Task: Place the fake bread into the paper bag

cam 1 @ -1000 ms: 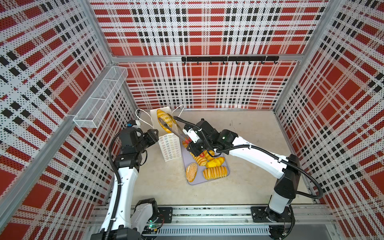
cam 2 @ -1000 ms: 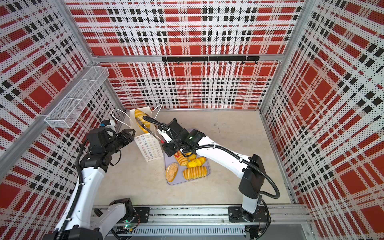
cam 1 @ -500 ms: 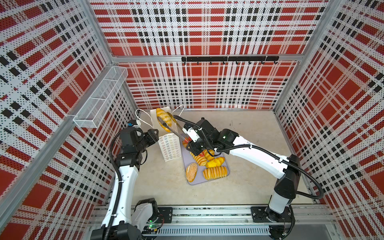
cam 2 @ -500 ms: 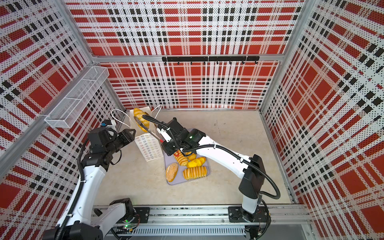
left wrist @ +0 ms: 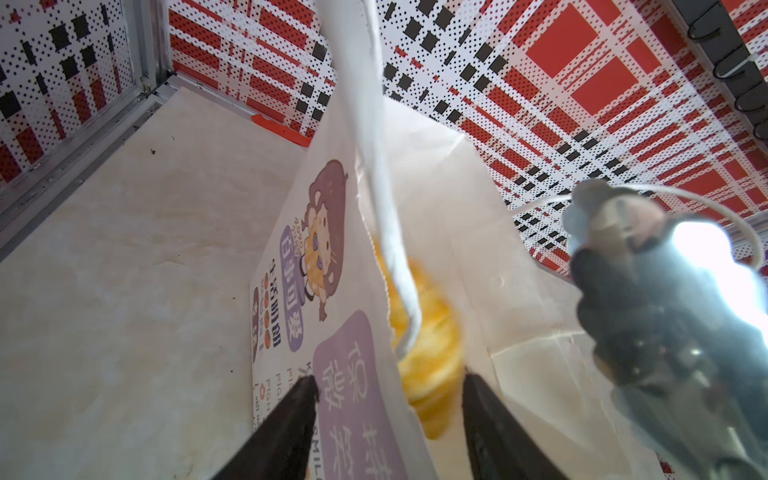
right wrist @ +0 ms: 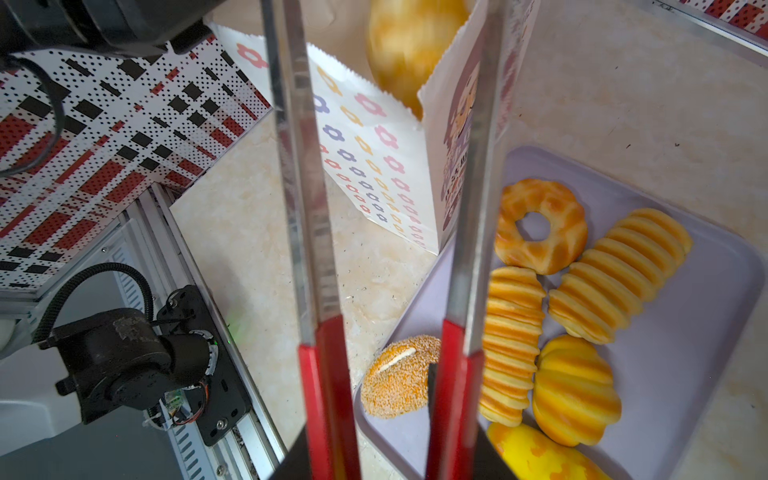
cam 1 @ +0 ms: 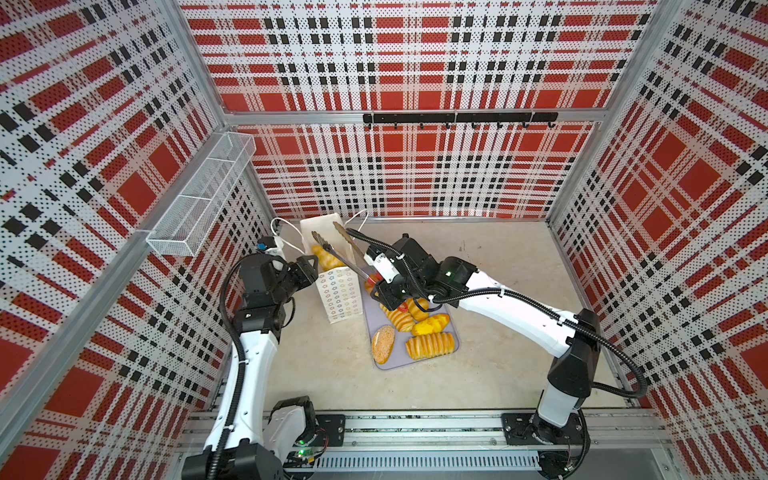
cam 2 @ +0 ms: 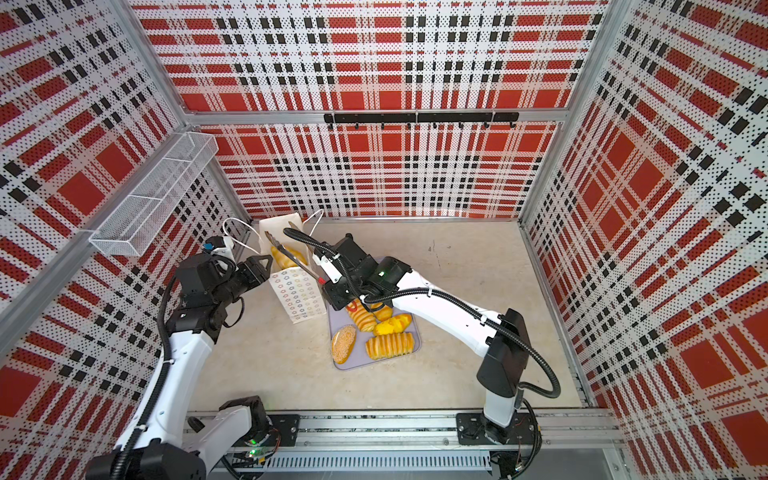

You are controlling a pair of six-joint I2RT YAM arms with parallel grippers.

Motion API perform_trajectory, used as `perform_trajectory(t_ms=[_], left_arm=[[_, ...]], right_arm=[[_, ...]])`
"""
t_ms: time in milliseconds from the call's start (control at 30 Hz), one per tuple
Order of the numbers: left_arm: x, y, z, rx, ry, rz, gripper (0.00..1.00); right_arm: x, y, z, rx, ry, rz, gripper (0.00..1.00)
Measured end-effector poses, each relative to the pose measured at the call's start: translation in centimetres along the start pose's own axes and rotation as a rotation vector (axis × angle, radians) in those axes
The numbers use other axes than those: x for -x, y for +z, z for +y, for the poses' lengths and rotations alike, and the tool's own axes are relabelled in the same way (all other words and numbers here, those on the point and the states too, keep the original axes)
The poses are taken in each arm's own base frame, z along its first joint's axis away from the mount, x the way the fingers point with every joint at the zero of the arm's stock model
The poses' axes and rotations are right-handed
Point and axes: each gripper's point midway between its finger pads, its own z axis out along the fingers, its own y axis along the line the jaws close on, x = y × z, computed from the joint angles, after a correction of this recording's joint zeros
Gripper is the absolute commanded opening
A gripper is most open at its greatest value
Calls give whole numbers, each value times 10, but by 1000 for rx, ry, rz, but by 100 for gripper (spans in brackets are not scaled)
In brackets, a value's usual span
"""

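Paper bag standing near bench's back-left corner, bread inside, blurred, left gripper wide astride bag's rim, right gripper clamped on tongs, tips spread over bag mouth, other breads on tray alongside.

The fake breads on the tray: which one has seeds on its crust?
The brown oval bun at the tray's near left corner in both top views, beside a ridged loaf. It alone is seeded; the others are golden yellow.
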Motion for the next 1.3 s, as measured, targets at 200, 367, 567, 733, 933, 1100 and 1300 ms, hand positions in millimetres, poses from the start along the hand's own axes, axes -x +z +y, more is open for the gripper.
perform_trajectory(t_ms=[200,367,567,733,933,1100,1300], left_arm=[[1,1,0,-4,30,-13,57],[-1,4,1,-17,56,-27,57],[-10,8,1,-56,67,-35,57],[-8,7,-3,-80,77,-52,56],[-8,4,-4,-86,84,-68,56],[-3,1,1,-70,81,-87,59],[1,-5,2,-62,86,-110,64]], right_arm=[[2,0,1,2,-1,-4,33],[4,-1,2,6,-2,-11,32],[2,-8,12,50,-9,-19,31],[-16,-45,18,85,-11,-43,31],[-31,-98,18,93,13,-110,30],[-54,-119,6,46,53,-102,30],[-107,-112,-23,-67,134,29,30]])
